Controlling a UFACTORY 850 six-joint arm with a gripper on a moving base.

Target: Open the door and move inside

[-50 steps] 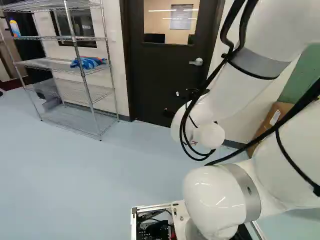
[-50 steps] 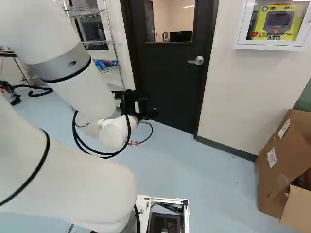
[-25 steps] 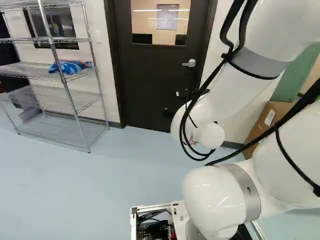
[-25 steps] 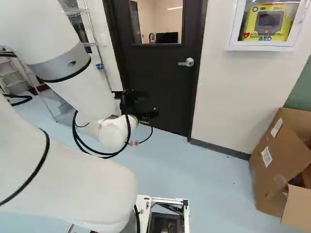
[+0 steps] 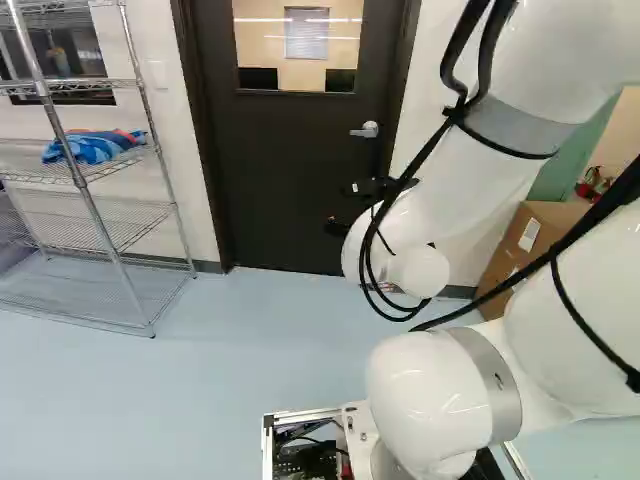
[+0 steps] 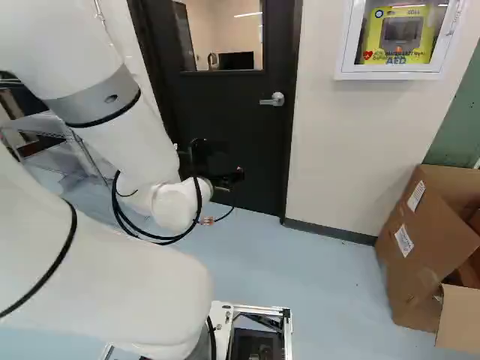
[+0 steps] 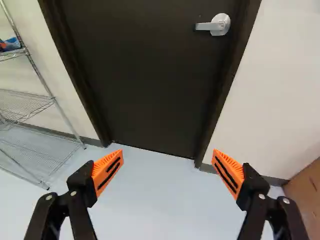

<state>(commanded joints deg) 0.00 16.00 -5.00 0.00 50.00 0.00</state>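
Framework of the base shows at the foot of the base views, part of it covered by the thick white arm, whose upper stretches run out of both. Black cables loop round the wrist joint. Beyond them the hand is dark against dark, its outline hard to make out in the base views; the wrist view has it plain, fingers spread wide, orange pads facing each other, holding nothing. At the right of the right base view a cardboard box gapes, cut off at its outer side, contents too shadowed to name. At the left of the left base view stands a wire rack, cut off too, with a crumpled blue bundle on one shelf; I can't tell what it is. Ahead of the hand is the black door, shut in its frame, its top out of every view and its lower part partly hidden by the arm in the base views. Its silver lever handle is well apart from the fingers. A white wall cabinet hangs beside it, top cropped. Through the door's window, dark rectangular shapes show only in part.
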